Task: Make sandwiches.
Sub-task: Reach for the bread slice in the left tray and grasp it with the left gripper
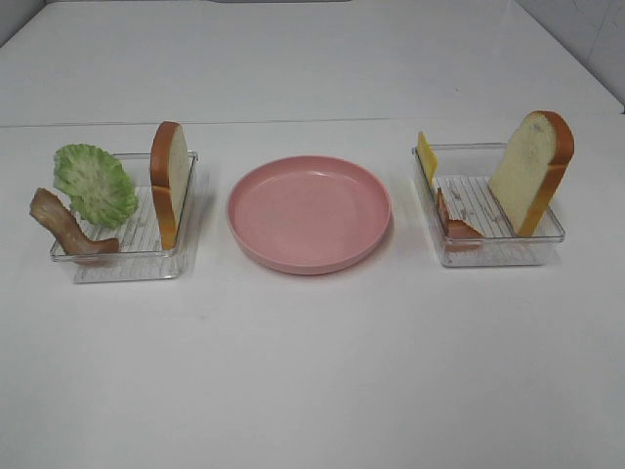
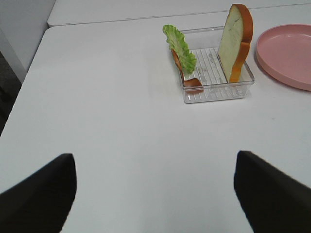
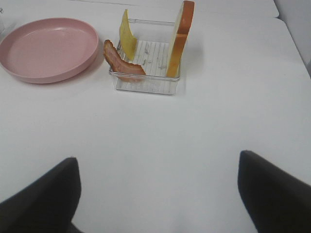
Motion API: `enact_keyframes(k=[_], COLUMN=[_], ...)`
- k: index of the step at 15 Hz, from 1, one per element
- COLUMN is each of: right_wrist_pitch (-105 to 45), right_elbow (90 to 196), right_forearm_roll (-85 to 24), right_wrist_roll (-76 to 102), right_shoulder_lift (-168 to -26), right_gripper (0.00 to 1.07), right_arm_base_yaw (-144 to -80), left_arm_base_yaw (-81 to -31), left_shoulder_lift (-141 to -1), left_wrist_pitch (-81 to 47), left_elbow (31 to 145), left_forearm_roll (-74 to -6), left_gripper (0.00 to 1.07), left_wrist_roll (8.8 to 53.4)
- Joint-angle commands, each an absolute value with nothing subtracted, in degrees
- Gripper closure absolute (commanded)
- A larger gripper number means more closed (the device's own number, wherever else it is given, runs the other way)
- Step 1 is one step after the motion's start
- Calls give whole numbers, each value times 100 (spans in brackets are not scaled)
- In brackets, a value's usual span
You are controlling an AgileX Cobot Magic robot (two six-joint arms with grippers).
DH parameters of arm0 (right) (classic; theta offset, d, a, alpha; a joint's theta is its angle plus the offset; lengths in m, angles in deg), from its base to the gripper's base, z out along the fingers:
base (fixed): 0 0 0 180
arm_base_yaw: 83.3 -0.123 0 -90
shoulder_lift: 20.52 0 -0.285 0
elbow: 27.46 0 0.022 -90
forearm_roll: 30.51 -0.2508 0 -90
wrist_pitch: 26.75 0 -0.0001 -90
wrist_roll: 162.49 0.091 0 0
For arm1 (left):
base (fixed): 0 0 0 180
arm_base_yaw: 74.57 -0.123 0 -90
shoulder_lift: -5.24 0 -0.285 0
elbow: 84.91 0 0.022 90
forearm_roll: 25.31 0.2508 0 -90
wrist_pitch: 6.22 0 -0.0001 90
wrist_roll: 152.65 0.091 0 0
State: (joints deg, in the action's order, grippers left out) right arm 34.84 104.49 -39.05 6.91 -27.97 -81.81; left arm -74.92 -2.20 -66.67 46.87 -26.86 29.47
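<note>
The sandwich pieces stand apart in two clear trays. The left tray [image 1: 137, 262] holds a frilly green lettuce leaf [image 1: 95, 184], a bacon strip [image 1: 63, 227] and an upright bread slice [image 1: 170, 181]. In the right tray [image 1: 493, 256] are a yellow cheese slice [image 1: 427, 154], another bacon strip [image 1: 451, 223] and a leaning bread slice [image 1: 532, 168]. My left gripper [image 2: 153, 160] is open and empty, well short of its tray [image 2: 218, 92]. My right gripper [image 3: 156, 158] is open too, short of its tray [image 3: 146, 85]. Neither gripper shows in the exterior view.
A round pink plate [image 1: 309, 213] with nothing on it sits between the two trays. The white table [image 1: 312, 371] stretches in front of the trays, and its left edge [image 2: 29, 73] shows in the left wrist view.
</note>
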Motion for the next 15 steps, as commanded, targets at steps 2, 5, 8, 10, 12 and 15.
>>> enact_keyframes(k=[2, 5, 8, 10, 12, 15], right_wrist_pitch=[3450, 3450, 3450, 3450, 3450, 3450], right_elbow=[10438, 10438, 10438, 10438, 10438, 10438], right_forearm_roll=[-3905, -3905, -3905, -3905, -3905, -3905], right_wrist_roll=[685, 685, 685, 685, 685, 685], right_shoulder_lift=[-2716, -2716, -2716, -2716, -2716, -2716], right_gripper=[24, 24, 24, 24, 24, 24], right_arm_base_yaw=[-8135, -8135, -8135, -8135, -8135, -8135], left_arm_base_yaw=[-7497, -7497, -7497, -7497, -7497, -7497], left_shoulder_lift=[-111, -111, -111, -111, -111, -111], left_wrist_pitch=[-6610, -6610, -6610, -6610, -6610, -6610], left_elbow=[4652, 4652, 4652, 4652, 4652, 4652], left_forearm_roll=[-2743, -2743, -2743, -2743, -2743, -2743], left_gripper=[23, 23, 23, 23, 23, 23], left_wrist_roll=[2936, 2936, 2936, 2936, 2936, 2936])
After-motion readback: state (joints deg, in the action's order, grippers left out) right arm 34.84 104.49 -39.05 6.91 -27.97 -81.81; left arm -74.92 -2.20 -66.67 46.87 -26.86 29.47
